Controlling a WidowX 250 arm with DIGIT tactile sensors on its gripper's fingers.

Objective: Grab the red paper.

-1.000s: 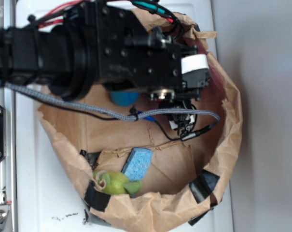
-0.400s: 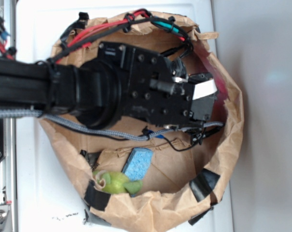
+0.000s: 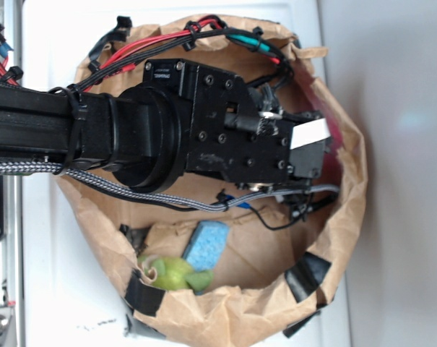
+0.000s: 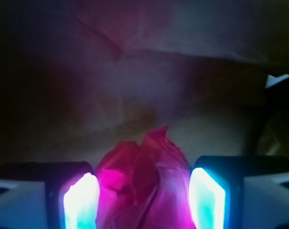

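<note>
End effector (image 4: 143,191) partly closed, fingers (image 4: 80,200) flanking the red paper (image 4: 142,181) at 6 o'clock in wrist view, inside the paper bag (image 3: 341,217). Approach looks done. Lifting remains.

red paper (image 4: 143,183) between fingers (image 4: 80,200), paper bag wall (image 3: 346,210) crowding close

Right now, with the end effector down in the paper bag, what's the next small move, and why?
Probably lift the end effector. In the wrist view the red paper sits between the two lit fingers, which have closed on either side of it, so the wad looks gripped. The exterior view hides the grasp under the arm, so depth can't be confirmed; lift gently.
</note>
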